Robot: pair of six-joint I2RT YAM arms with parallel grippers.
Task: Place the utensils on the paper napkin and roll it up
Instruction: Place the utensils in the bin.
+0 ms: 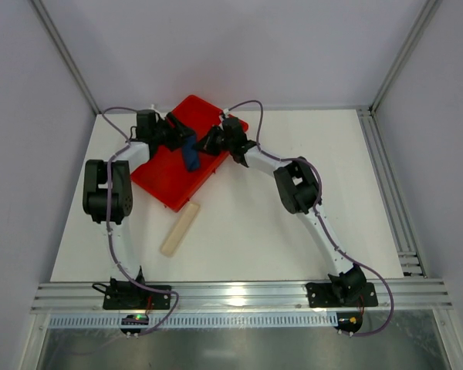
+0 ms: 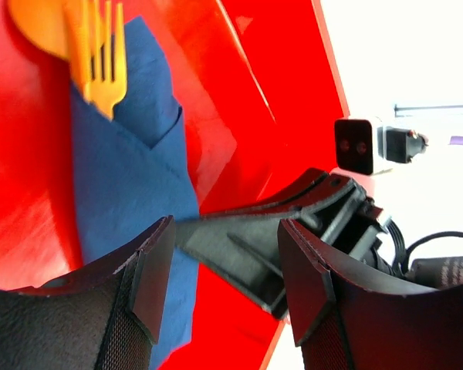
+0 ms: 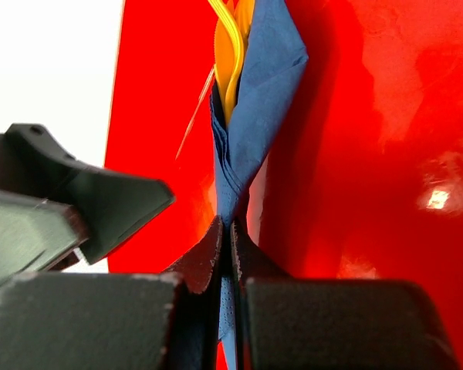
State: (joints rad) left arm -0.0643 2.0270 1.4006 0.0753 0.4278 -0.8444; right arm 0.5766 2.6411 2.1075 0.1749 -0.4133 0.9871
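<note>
While the right gripper (image 3: 230, 231) is pinched shut on the long side edge of the paper napkin (image 3: 258, 100), the left gripper (image 2: 228, 270) stands partly open close beside it and holds nothing. The napkin is folded around the utensils (image 3: 230, 62), whose orange ends stick out at its far end, over the red tray (image 3: 370, 116).

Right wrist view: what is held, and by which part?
The right end effector pinches the folded paper napkin at its long side edge, partway along from the protruding utensils.
</note>
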